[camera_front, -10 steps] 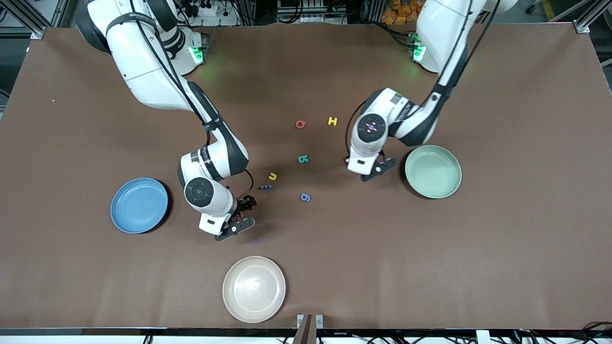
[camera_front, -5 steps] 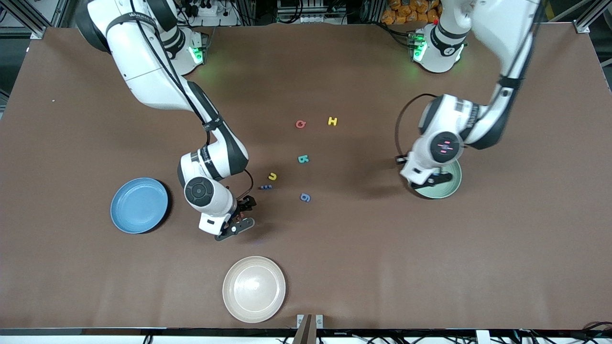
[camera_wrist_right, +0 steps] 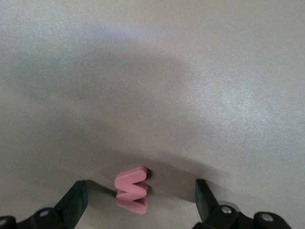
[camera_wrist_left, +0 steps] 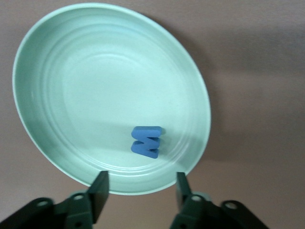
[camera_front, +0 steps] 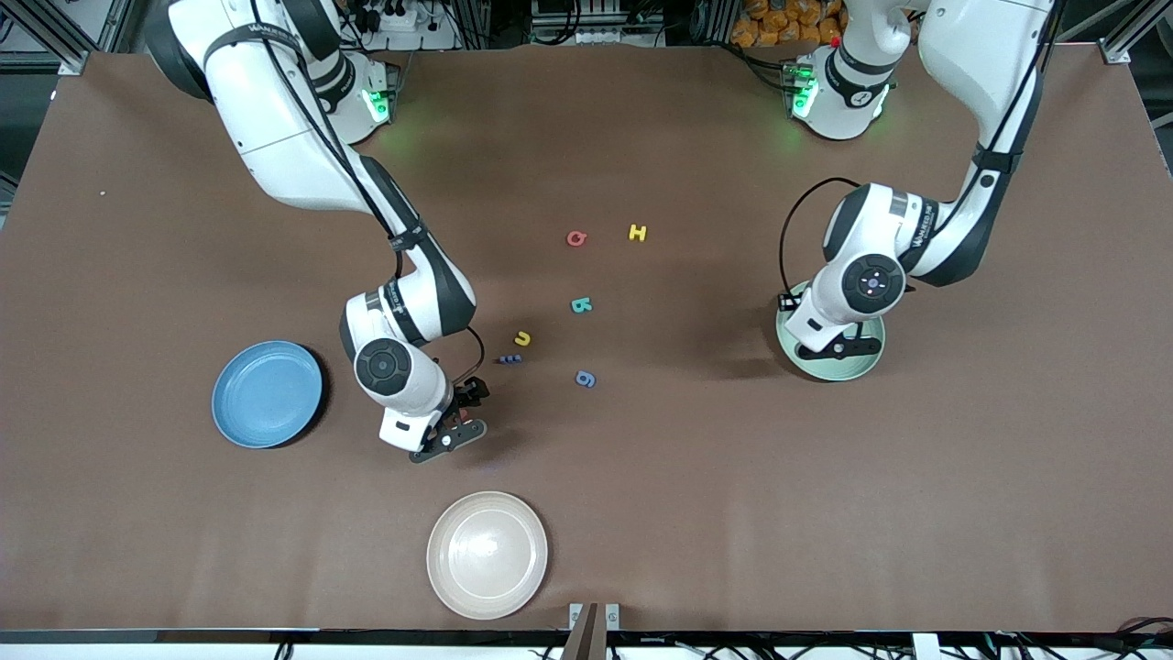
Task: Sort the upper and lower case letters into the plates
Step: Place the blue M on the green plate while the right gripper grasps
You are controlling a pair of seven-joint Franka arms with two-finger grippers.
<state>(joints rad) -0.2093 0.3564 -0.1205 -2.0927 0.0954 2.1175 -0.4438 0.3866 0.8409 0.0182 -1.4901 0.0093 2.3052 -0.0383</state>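
The pale green plate [camera_front: 850, 367] [camera_wrist_left: 71, 86] sits toward the left arm's end of the table. In it lies a blue letter [camera_wrist_left: 147, 141]. My left gripper [camera_front: 829, 346] [camera_wrist_left: 140, 191] hangs over this plate, open, with nothing between its fingers. My right gripper [camera_front: 447, 431] [camera_wrist_right: 139, 200] is low over the bare table between the blue plate [camera_front: 266, 394] and the loose letters. It is open around a pink-red zigzag letter [camera_wrist_right: 131, 189] that lies flat on the table. Loose letters lie mid-table: a red one [camera_front: 575, 238], a yellow H [camera_front: 638, 233], a teal one [camera_front: 581, 305].
More letters lie nearer the right gripper: a yellow u [camera_front: 521, 338], a small dark blue one [camera_front: 509, 358] and a blue one [camera_front: 586, 379]. A cream-white plate [camera_front: 487, 555] sits near the table's front edge. The brown table cover [camera_front: 825, 513] is bare elsewhere.
The left arm swung from beside the middle letters to over the green plate. Its gripper opened and the blue letter now lies in the plate. The right arm barely moved.
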